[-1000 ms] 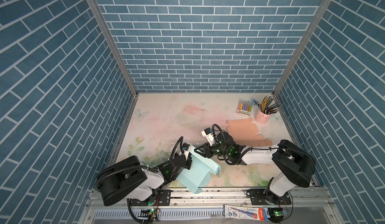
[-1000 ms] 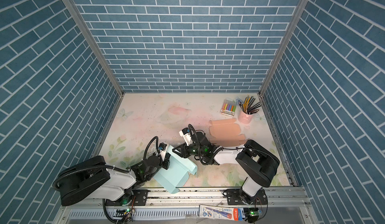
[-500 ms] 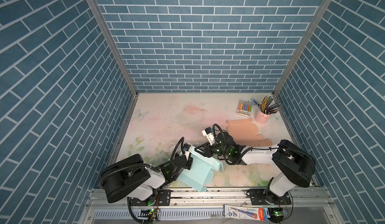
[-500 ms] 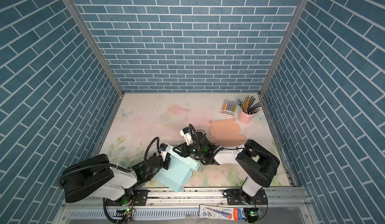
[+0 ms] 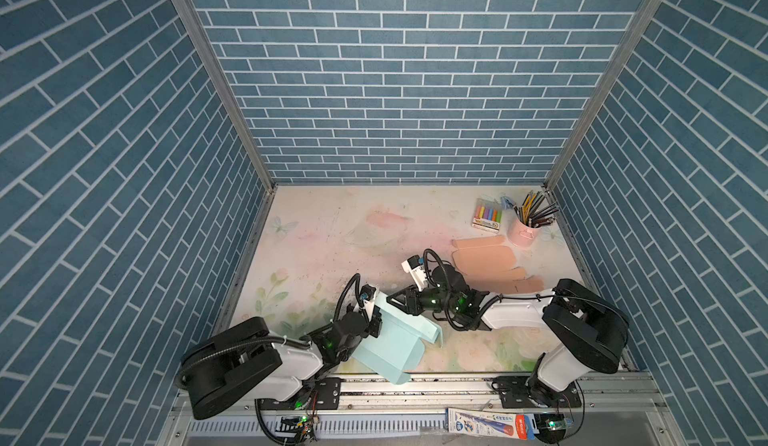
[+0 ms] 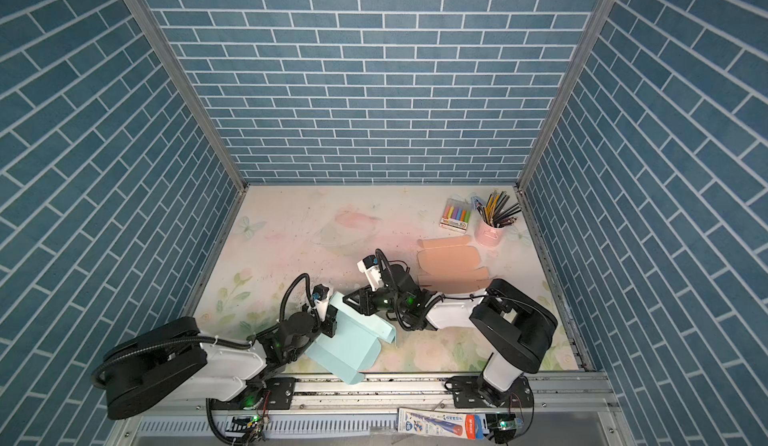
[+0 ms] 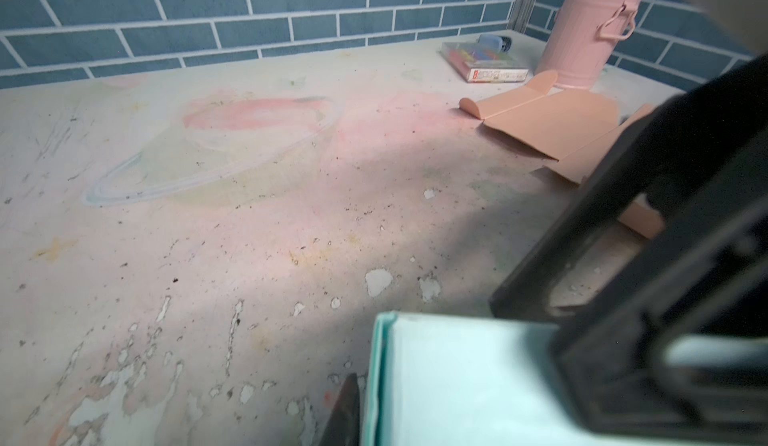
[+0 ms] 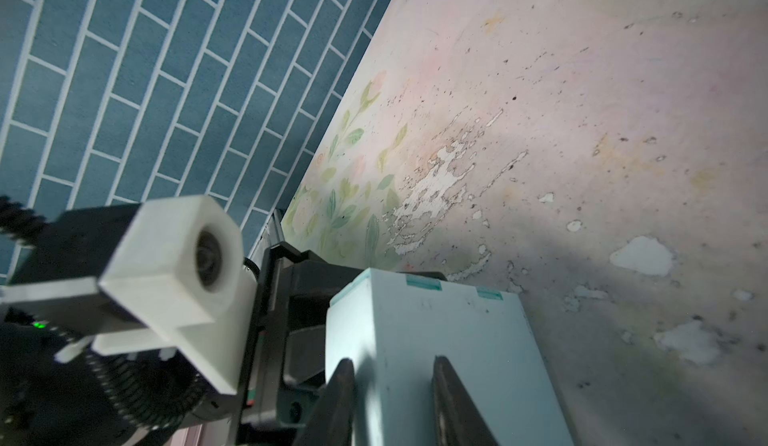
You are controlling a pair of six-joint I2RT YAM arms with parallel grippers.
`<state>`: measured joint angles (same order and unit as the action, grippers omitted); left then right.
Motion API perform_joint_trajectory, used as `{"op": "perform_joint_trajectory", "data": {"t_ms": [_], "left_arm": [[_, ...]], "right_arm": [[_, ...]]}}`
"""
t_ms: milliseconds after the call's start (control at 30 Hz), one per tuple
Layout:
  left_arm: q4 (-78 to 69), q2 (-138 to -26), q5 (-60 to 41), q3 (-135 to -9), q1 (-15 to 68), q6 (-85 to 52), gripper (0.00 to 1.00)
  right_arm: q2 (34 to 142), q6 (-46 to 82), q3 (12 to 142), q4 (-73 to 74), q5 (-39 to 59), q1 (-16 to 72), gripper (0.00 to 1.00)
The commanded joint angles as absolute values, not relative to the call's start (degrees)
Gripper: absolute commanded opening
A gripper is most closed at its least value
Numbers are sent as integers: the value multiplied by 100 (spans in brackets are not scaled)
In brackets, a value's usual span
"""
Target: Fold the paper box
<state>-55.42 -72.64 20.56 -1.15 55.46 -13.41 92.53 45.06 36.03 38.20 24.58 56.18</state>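
Pastel tabletop (image 5: 332, 232): one mint paper box (image 5: 386, 348), one peach blank (image 5: 482, 257); right jaws spread over box, left jaws unclear.

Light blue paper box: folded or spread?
Partly folded. In both top views the light blue paper box has one end bent into a raised wall; the rest lies open.

A pink cup (image 5: 524, 232) of pencils (image 5: 536, 211) is set in the far right corner of the bench (image 5: 332, 236), with a marker pack (image 5: 487, 219) just beside it. A flat peach card (image 5: 484, 259) is laid near them, toward the right edge. A printed packet (image 5: 486, 420) is seen on the rail (image 5: 415, 398) beyond the front edge.
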Motion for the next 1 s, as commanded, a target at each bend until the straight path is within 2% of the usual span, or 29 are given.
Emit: {"op": "perform_joint_trajectory", "data": {"t_ms": [0,233,567,667,800,967], "left_arm": [[-5434,-6944,2097,-35,5576,-1405,16],[-5279,-6662,2121,43,5580,-1424,7],[-5027,-6351,2185,76,5581,-1552,6],[-4558,-6095,2442,-35,5578,-1700,5],[-3641,-5592,2636,-292,5482,-2001,5],[-2941,-4947,2135,-396,4882,-2513,5]], "right_arm": [[9215,4649,3465,3661,2365,5652,33],[9132,4658,3426,3656,2279,5651,33],[8878,4520,3534,3552,2381,5764,33],[8492,4216,3730,2991,2211,5799,36],[7615,3539,3894,1899,1481,5797,40],[6609,2827,4051,873,704,5798,41]]}}
